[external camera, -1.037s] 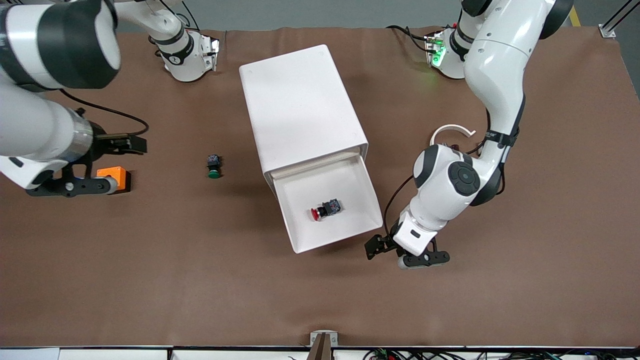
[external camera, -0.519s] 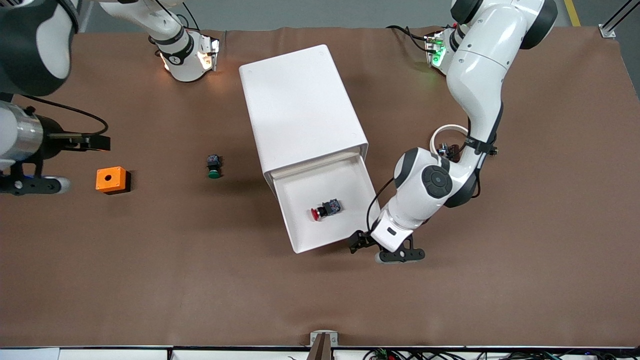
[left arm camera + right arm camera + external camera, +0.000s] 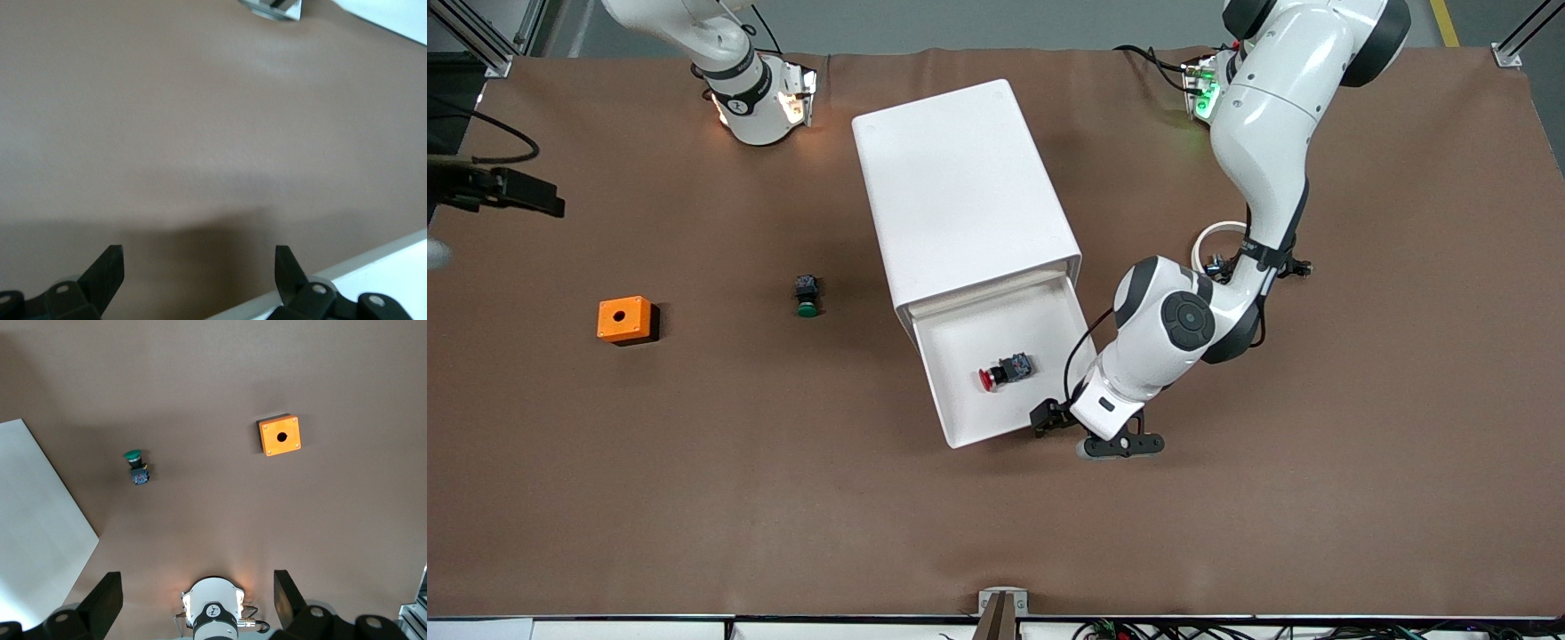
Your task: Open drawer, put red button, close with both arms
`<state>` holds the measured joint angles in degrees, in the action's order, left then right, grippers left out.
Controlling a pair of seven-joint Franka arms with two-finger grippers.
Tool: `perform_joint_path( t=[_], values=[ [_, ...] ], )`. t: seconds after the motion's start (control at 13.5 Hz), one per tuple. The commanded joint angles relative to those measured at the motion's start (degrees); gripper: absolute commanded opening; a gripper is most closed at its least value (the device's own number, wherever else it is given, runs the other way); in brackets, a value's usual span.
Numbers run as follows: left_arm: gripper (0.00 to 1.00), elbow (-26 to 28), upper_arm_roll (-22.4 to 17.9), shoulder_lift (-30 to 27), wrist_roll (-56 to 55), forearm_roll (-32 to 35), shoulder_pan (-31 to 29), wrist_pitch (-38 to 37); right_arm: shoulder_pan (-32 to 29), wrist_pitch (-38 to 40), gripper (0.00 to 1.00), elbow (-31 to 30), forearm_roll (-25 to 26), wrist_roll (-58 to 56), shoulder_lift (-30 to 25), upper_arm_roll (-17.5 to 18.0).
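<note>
Brown tabletop (image 3: pixel 783 498) with a white cabinet (image 3: pixel 960 187) sitting around the middle. Its top drawer (image 3: pixel 1009 364) is pulled out toward the front camera, and the red button (image 3: pixel 1005 372) lies on its side inside the drawer, red cap pointing toward the right arm's end of the tabletop.

The left claw (image 3: pixel 1069 431) is down at the drawer's front corner on the left arm's side, just beside the drawer's front wall. Its fingers (image 3: pixel 107 270) are spread apart with nothing between them, and the left wrist view shows the drawer's white edge right next to one finger.

The right claw (image 3: pixel 197 597) is high up, well apart from the cabinet, out over the right arm's end of the tabletop; its fingers are apart too and empty. The front view only catches a black piece of it at the edge.

A green button (image 3: pixel 807 296) lies on the tabletop beside the cabinet, toward the right arm's end, and an orange cube (image 3: pixel 624 319) with a hole sits further that way.
</note>
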<state>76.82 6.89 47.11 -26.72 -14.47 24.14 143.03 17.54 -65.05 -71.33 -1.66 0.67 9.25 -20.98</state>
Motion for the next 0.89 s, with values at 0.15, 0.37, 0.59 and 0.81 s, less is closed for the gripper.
perform_joint_path(
  t=[0.15, 0.37, 0.59, 0.81],
  values=[
    [1.0, -1.14, 0.93, -0.44, -0.18, -5.31, 0.73, -7.49, 2.57, -3.42, 1.0, -7.95, 1.4, 5.98, -5.56, 1.3],
    [1.0, -1.14, 2.07, -1.4, -1.22, -5.4, 0.73, -11.27, 5.3, -4.11, 1.0, -7.95, 1.58, 8.29, -5.64, 1.3],
    [1.0, -1.14, 3.83, -1.49, -2.89, -5.4, 0.64, -12.95, 4.79, -4.12, 1.0, -8.12, 1.49, 8.38, -6.87, 1.56],
    [1.0, -1.14, 5.5, -1.58, -4.65, -5.31, 0.64, -12.95, -6.78, -4.21, 1.0, -8.3, 1.75, 8.47, -7.84, 14.51]
  ],
)
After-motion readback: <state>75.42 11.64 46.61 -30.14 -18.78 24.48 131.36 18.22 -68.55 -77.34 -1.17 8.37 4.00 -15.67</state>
